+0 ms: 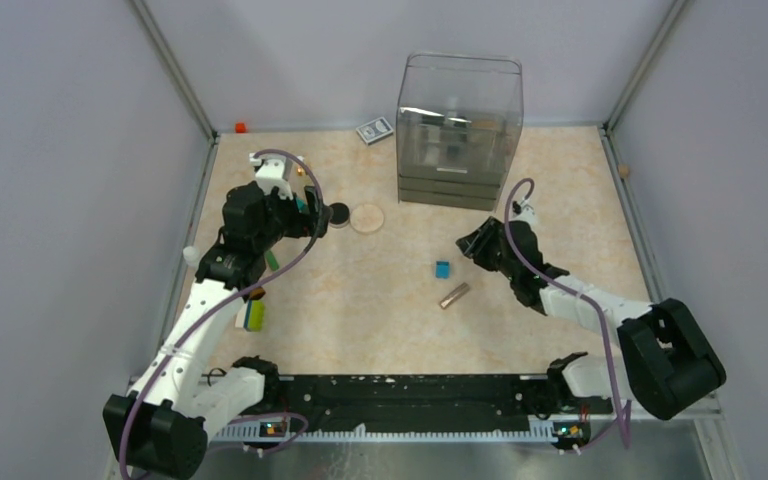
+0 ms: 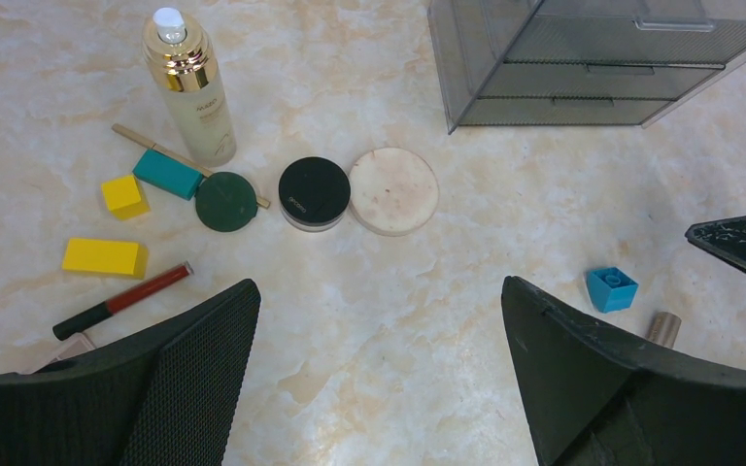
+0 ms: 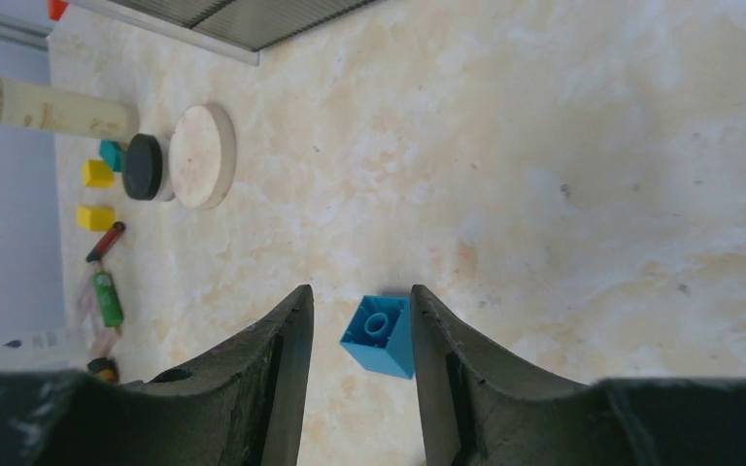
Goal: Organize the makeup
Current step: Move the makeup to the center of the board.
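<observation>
The makeup lies toward the left. A gold-capped clear bottle [image 2: 189, 87] stands upright. Beside it are a black round compact [image 2: 314, 192], a beige round disc [image 2: 393, 190], a dark green disc [image 2: 226, 201] and a red lip tube [image 2: 121, 301]. A tan tube [image 1: 453, 296] lies mid-table. My left gripper [image 2: 379, 283] hovers wide open over bare table, short of the compact [image 1: 339, 213]. My right gripper [image 3: 360, 291] is part open and holds nothing. It hangs behind and to the right of the small blue cube [image 3: 381, 335], which rests on the table close to the right finger in that view.
A clear drawer organizer [image 1: 460, 130] stands at the back centre, with a grey patterned card box [image 1: 373, 131] to its left. Yellow blocks [image 2: 105, 257] and a teal block [image 2: 167, 174] lie among the makeup. Grey walls enclose the table on three sides.
</observation>
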Robot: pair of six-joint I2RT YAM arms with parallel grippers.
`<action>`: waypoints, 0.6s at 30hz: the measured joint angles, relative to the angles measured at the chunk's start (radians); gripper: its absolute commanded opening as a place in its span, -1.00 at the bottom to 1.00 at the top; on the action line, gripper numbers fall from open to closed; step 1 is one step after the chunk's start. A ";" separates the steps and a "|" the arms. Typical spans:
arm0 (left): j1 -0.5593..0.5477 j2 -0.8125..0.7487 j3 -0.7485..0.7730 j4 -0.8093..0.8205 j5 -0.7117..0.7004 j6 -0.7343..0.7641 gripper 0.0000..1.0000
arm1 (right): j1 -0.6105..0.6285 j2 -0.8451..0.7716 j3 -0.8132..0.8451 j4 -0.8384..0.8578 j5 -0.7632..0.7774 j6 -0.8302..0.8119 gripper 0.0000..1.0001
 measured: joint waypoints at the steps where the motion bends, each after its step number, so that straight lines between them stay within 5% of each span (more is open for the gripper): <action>1: 0.000 0.000 0.000 0.000 0.000 0.000 0.98 | 0.000 -0.014 0.000 -0.020 0.018 -0.011 -0.17; 12: 0.000 0.000 0.000 0.000 0.000 0.000 0.98 | 0.000 -0.117 -0.001 -0.280 0.137 -0.044 -0.14; 18: 0.000 0.000 0.000 0.000 0.000 0.000 0.98 | 0.000 -0.193 0.000 -0.418 0.166 -0.028 0.14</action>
